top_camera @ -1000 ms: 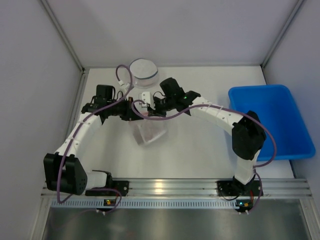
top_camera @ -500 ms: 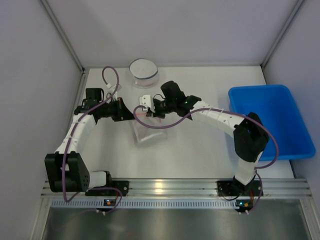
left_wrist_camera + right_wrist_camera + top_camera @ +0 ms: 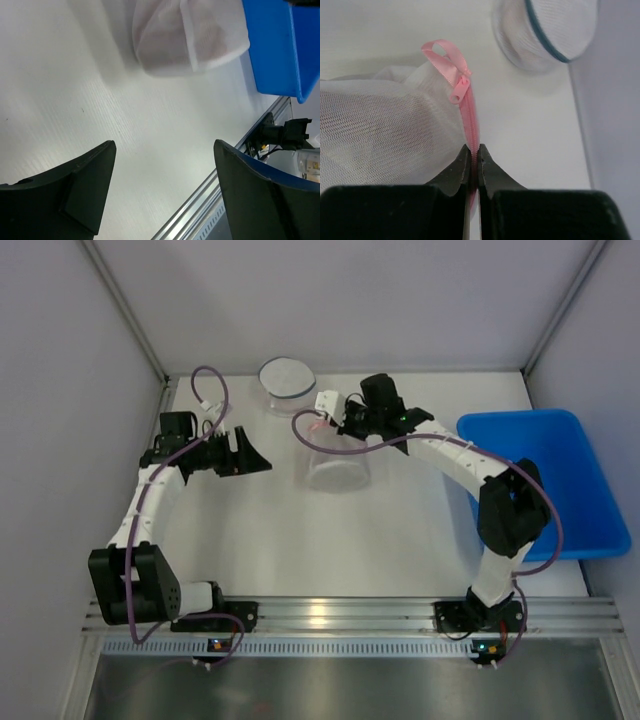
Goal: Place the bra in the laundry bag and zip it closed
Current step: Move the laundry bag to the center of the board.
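The white mesh laundry bag (image 3: 338, 468) hangs mid-table, bulging, with its pink zipper (image 3: 470, 122) run up to the slider (image 3: 458, 91) and its ribbon loop. My right gripper (image 3: 474, 154) is shut on the zipper tape just below the slider; from above it (image 3: 322, 425) sits at the bag's far top edge. My left gripper (image 3: 260, 455) stands open to the left of the bag, apart from it, with nothing between its fingers (image 3: 75, 190). Its wrist view shows the bag (image 3: 190, 35) ahead. The bra is hidden; only a denser white shape shows through the mesh.
A second round mesh bag (image 3: 287, 380) with a dark blue band lies at the back, also seen beyond the zipper (image 3: 545, 27). A blue bin (image 3: 540, 480) stands at the right. The aluminium rail (image 3: 330, 615) runs along the near edge.
My left gripper has let go of the bag, opened and drawn back to the left. My right gripper has carried the bag to the right and toward the back.
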